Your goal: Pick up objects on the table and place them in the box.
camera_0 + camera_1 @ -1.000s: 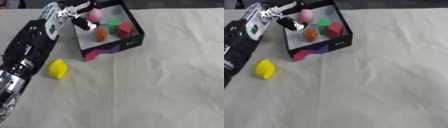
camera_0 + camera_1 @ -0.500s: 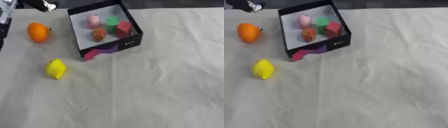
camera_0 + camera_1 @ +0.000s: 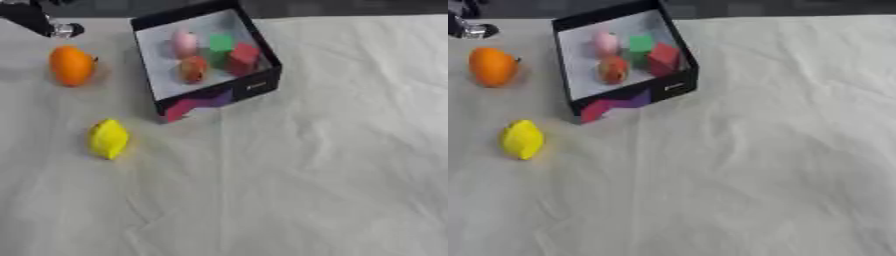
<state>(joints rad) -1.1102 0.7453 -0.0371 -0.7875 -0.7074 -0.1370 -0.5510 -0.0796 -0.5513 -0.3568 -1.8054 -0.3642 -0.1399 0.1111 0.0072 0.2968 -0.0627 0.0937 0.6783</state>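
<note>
Four items boxed [image 3: 262, 82], orange [image 3: 71, 65], lemon [image 3: 108, 138]

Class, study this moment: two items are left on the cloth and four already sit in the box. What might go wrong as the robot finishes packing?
1. The orange fruit and the yellow lemon-like object look rounded, so either might roll away at a touch.
2. The box sits askew, already holding pink, green, red and orange pieces; a reaching hand could nudge it or jostle them.
3. The cloth is wrinkled and may bunch.
</note>
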